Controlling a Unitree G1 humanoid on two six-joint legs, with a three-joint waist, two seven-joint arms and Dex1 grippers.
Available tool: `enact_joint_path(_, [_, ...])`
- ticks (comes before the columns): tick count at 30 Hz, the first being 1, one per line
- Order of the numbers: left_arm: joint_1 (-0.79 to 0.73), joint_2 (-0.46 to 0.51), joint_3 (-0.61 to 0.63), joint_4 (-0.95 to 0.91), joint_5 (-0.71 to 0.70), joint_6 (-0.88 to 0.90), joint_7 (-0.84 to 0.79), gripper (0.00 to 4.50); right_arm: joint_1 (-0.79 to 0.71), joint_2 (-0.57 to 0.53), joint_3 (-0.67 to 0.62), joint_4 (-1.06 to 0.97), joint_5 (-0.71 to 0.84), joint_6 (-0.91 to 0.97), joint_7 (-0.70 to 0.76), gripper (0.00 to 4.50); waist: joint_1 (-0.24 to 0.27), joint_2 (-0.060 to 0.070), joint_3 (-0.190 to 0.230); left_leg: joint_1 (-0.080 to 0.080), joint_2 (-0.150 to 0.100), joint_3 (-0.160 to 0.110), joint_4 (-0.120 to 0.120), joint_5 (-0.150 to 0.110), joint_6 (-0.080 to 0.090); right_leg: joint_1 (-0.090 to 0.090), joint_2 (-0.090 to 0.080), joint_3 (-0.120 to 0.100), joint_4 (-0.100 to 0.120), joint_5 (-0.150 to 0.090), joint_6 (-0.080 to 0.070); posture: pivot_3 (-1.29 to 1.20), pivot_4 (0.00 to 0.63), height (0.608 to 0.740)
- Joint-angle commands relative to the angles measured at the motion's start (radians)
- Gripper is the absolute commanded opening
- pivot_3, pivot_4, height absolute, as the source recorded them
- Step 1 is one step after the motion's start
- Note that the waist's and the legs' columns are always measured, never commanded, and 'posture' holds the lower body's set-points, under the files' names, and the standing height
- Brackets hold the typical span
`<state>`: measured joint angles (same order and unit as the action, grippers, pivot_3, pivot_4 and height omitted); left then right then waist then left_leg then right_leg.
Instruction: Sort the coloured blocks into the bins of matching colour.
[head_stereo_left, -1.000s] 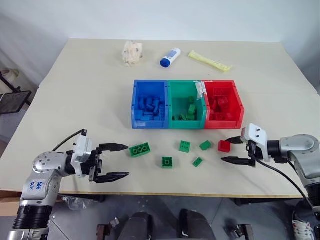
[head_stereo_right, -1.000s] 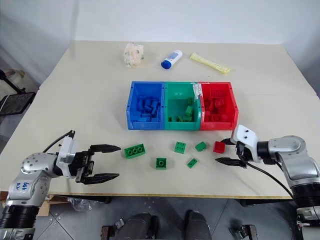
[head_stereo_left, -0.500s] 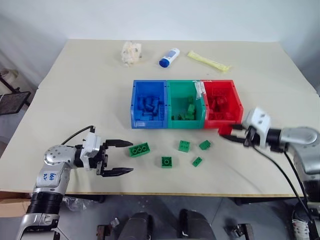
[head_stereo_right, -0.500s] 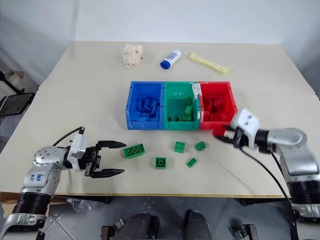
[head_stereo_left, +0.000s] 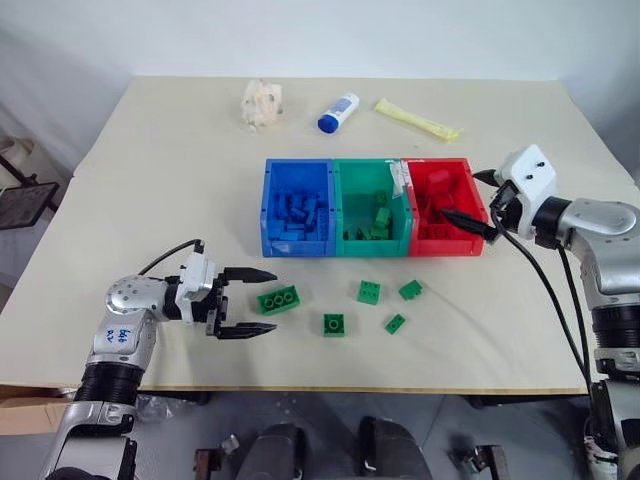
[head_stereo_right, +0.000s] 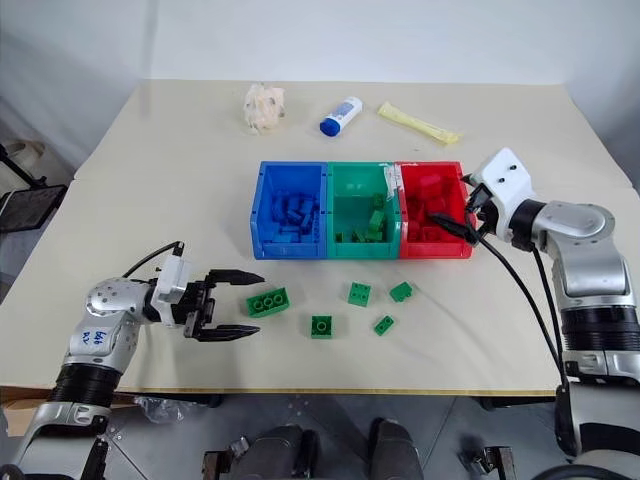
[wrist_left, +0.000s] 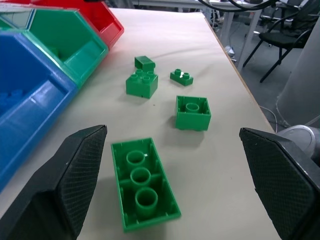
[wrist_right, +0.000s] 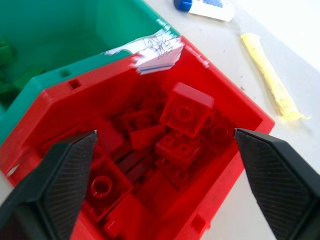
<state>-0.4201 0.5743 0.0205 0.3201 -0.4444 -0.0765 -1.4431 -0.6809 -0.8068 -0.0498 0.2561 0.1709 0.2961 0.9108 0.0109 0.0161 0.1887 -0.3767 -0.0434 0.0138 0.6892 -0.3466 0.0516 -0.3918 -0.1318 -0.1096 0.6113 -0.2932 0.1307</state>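
Coloured studded plastic bricks, five green ones loose on the beige counter (head_stereo_left: 130, 190): long green two-by-four brick (head_stereo_left: 279, 299) lying studs-down just beside the left end effector (head_stereo_left: 256, 303), square green brick (head_stereo_left: 334, 324) nearer the counter's front edge, another square green brick (head_stereo_left: 369, 292) closer to the bins, small green brick (head_stereo_left: 410, 290) beside it, smallest green brick (head_stereo_left: 396, 323) further toward the front. Three joined open-top plastic bins in a row at mid-counter: blue bin (head_stereo_left: 297, 210) holding blue bricks, green bin (head_stereo_left: 371, 208) holding a few green bricks, red bin (head_stereo_left: 444, 208) holding red bricks, with a square red brick (wrist_right: 186, 108) tilted on top of the heap inside. Left end effector level above the counter, black fingers spread wide, empty, pointing at the long brick, not touching it. Right end effector (head_stereo_left: 476, 200) poised over the outer rim of the red bin, fingers parted, holding nothing. At the far side of the counter, well apart from the bins: crumpled pale wrapper (head_stereo_left: 263, 103), white-and-blue bottle (head_stereo_left: 339, 112) on its side, flat yellow sachet (head_stereo_left: 418, 121).
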Motion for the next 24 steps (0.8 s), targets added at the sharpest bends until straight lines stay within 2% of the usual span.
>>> enact_joint_path(1, [-0.012, -0.004, 0.003, 0.012, 0.002, -0.020, -0.019, 4.50, 0.074, -0.073, -0.060, -0.154, 0.075, 0.082, 0.074, 4.48, 0.002, 0.000, 0.000, 0.000, 0.001, 0.000, 0.000, 0.000, 0.000, 0.000, 0.000, 0.000, 0.000, 0.000, 0.000, 0.00, 0.150, 0.740])
enact_joint_path(5, [-0.024, -0.010, 0.002, 0.034, 0.005, -0.028, -0.028, 4.50, 0.318, -0.171, -0.145, -0.364, 0.176, 0.103, 0.218, 4.48, 0.016, 0.000, 0.000, 0.000, 0.001, -0.002, 0.000, 0.000, 0.000, 0.001, 0.001, 0.000, 0.000, 0.000, 0.000, 0.00, 0.150, 0.740])
enact_joint_path(10, [-0.034, -0.008, 0.008, 0.067, 0.008, -0.042, -0.043, 4.50, 0.633, -0.282, -0.306, -0.468, 0.201, 0.103, 0.343, 4.48, 0.019, -0.001, 0.000, 0.000, 0.000, 0.000, 0.004, 0.000, 0.001, 0.003, 0.000, 0.000, -0.001, 0.001, 0.001, 0.00, 0.150, 0.740])
enact_joint_path(12, [-0.034, -0.005, 0.012, 0.074, 0.008, -0.045, -0.049, 4.50, 0.697, -0.302, -0.352, -0.483, 0.211, 0.122, 0.352, 4.48, 0.017, -0.001, 0.000, 0.001, 0.001, 0.001, 0.004, 0.000, 0.001, 0.004, 0.000, 0.000, -0.001, 0.001, 0.001, 0.00, 0.150, 0.740])
enact_joint_path(17, [-0.035, 0.003, 0.018, 0.088, 0.009, -0.053, -0.059, 4.50, 0.756, -0.319, -0.381, -0.512, 0.209, 0.144, 0.351, 4.48, 0.011, -0.001, 0.000, 0.005, 0.004, 0.001, 0.004, -0.002, -0.001, 0.007, -0.001, 0.003, -0.003, 0.000, 0.001, 0.00, 0.150, 0.740])
enact_joint_path(21, [-0.029, -0.003, 0.015, 0.073, 0.009, -0.049, -0.053, 4.50, 0.697, -0.309, -0.305, -0.527, 0.217, 0.179, 0.320, 4.48, 0.012, -0.001, 0.000, 0.005, 0.004, 0.000, 0.004, -0.002, -0.001, 0.008, -0.002, 0.005, -0.004, 0.000, 0.000, 0.00, 0.150, 0.740])
enact_joint_path(24, [-0.020, -0.011, 0.011, 0.053, 0.006, -0.043, -0.046, 4.50, 0.565, -0.260, -0.173, -0.508, 0.204, 0.183, 0.287, 4.48, 0.012, -0.001, 0.000, 0.005, 0.004, -0.001, 0.004, -0.002, -0.001, 0.009, -0.002, 0.006, -0.006, 0.000, 0.000, 0.00, 0.150, 0.740])
